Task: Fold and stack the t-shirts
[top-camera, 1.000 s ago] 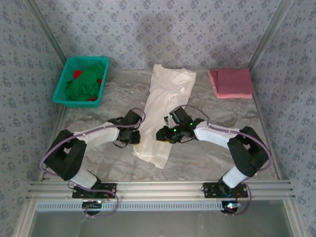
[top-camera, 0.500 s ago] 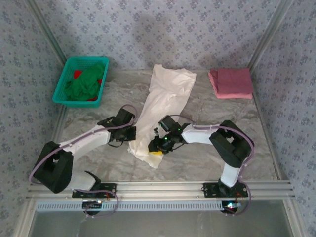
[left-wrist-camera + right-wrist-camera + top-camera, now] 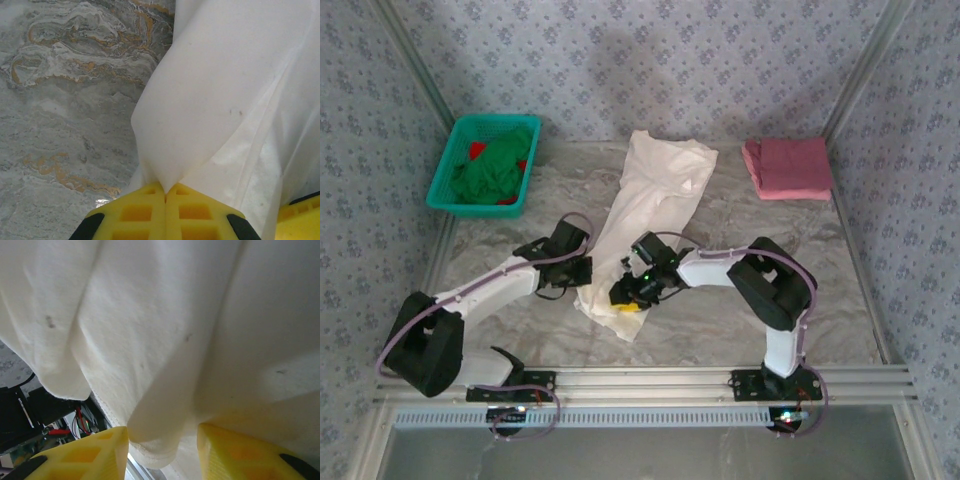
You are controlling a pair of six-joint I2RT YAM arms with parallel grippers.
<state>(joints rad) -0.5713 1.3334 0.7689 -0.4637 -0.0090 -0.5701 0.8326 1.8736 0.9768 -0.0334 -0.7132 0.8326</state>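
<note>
A cream-white t-shirt (image 3: pixel 655 195) lies as a long narrow strip from the back of the marble table down towards the front. My left gripper (image 3: pixel 584 276) sits at the strip's left edge. In the left wrist view, this gripper (image 3: pixel 165 187) is shut on a pinched peak of the white cloth (image 3: pixel 225 90). My right gripper (image 3: pixel 628 300) is over the strip's near end. The right wrist view shows its yellow fingers (image 3: pixel 107 450) apart, with a hanging fold and hem of the shirt (image 3: pixel 160 440) between them. A dusty pink t-shirt (image 3: pixel 788 167) lies folded at the back right.
A teal mesh basket (image 3: pixel 448 170) holding green and red cloth stands at the back left. Patterned walls close in the table on three sides. A metal rail (image 3: pixel 640 380) runs along the near edge by the arm bases. Bare marble (image 3: pixel 720 320) shows front right.
The right gripper has moved down and left along the white shirt towards its near end. The left jaws have shut on its edge. The strip's lower part has been dragged leftwards.
</note>
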